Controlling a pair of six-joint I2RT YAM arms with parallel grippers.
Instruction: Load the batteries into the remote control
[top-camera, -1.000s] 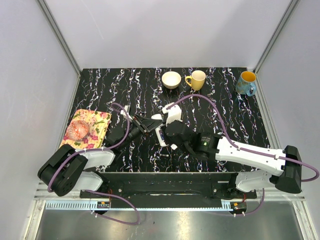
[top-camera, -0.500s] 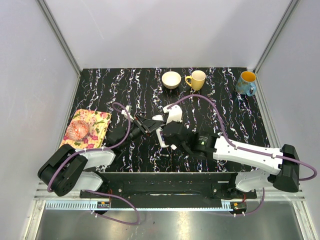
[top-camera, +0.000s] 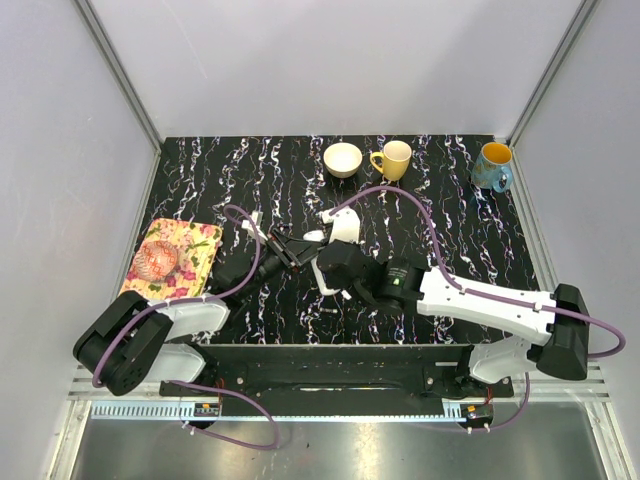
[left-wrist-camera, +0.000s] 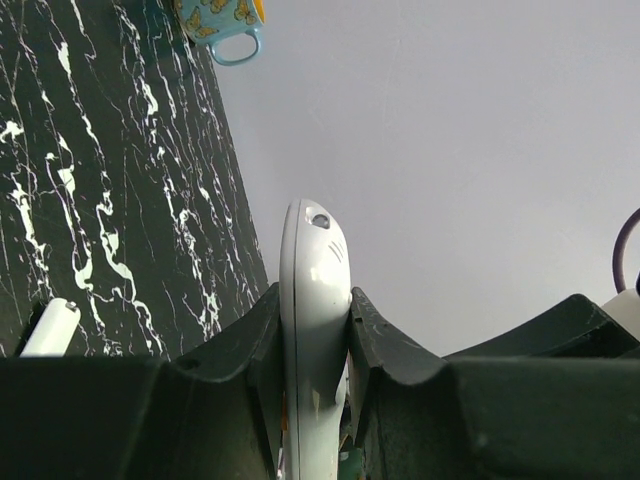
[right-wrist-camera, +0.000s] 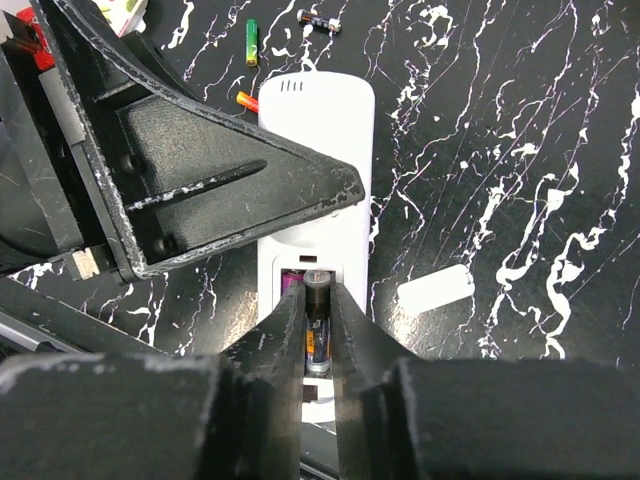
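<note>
Marbled black tabletop (right-wrist-camera: 520, 120) carries everything. Nearest, the right tool (right-wrist-camera: 316, 300) pinches narrow on a battery (right-wrist-camera: 316, 325), seating it in the remote control (right-wrist-camera: 330, 130), which the left tool (left-wrist-camera: 314, 315) clamps edgewise. Beyond lie spare batteries (right-wrist-camera: 320, 20); the white cover (right-wrist-camera: 433, 288) is off, so loading looks unfinished.

the remote control (right-wrist-camera: 330, 150) is covered on its left by a finger (right-wrist-camera: 200, 170) of the left gripper (left-wrist-camera: 314, 305), its near end lost behind the right gripper (right-wrist-camera: 316, 295). the battery (right-wrist-camera: 316, 330) is partly seen between those fingers. the blue mug (left-wrist-camera: 222, 22) is cut by the top edge.
</note>
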